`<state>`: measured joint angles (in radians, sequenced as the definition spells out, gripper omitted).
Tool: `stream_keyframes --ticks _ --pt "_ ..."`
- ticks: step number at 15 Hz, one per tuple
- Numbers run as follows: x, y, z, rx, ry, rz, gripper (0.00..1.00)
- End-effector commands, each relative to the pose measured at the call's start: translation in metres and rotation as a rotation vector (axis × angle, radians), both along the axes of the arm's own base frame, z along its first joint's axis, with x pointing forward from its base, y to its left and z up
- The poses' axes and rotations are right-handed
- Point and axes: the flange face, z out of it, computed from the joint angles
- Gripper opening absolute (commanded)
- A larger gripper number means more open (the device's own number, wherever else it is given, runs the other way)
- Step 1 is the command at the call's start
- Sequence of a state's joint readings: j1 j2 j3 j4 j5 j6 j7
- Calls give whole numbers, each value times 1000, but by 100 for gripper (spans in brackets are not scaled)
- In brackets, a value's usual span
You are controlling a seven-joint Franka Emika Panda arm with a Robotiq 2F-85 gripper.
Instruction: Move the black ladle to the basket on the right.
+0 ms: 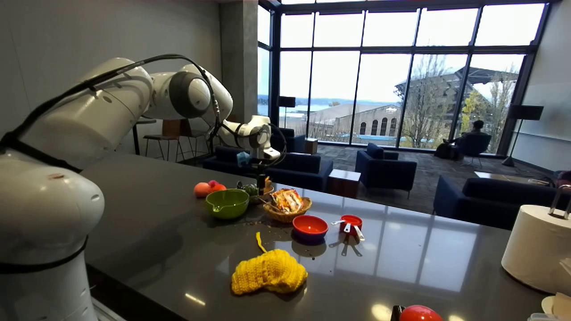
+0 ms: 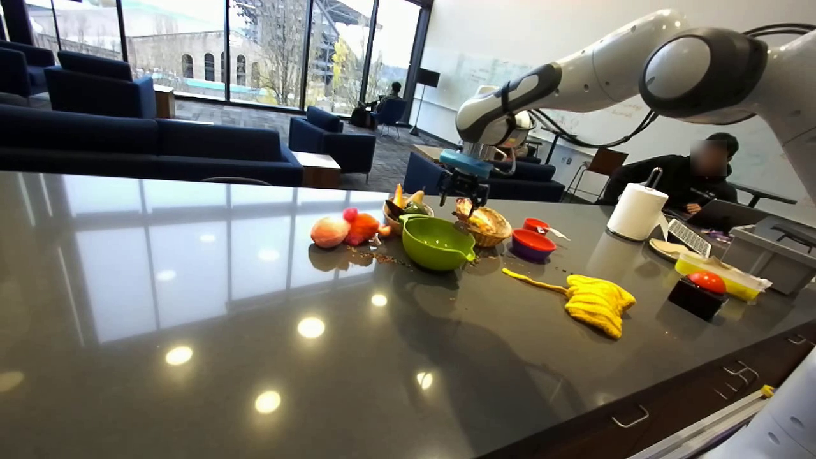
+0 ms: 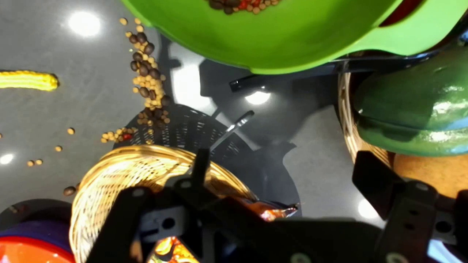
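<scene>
Black and shiny, the ladle [image 3: 351, 65], as I judged, reached from the vegetable basket [image 3: 344, 104] along the green bowl [image 3: 278, 47]. The pincer [image 3: 285, 162] stood wide apart, holding nothing. Best was to centre over the handle [image 3: 248, 82], grip it crosswise without pushing the bowl, then lift toward the woven basket [image 3: 89, 193].

The basket [image 1: 287, 217] is woven tan; the packet [image 1: 287, 200] in it, printed orange and red. Beside the basket, a small bowl [image 1: 310, 231] has 2 colours: red inside, purple outside. Near the basket, a green bowl [image 2: 438, 248]; farther off, a knitted yellow cloth [image 1: 270, 273].
</scene>
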<state>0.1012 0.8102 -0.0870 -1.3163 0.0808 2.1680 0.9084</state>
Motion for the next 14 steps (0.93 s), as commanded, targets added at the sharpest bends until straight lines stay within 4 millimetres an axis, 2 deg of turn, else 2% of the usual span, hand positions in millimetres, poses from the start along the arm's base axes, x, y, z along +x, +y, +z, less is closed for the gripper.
stream_keyframes --ticks 1,9,14 --pt "16 13 -1 31 -24 28 100" --pt "16 71 19 48 -65 332 100" --pt "17 89 15 42 -89 627 100"
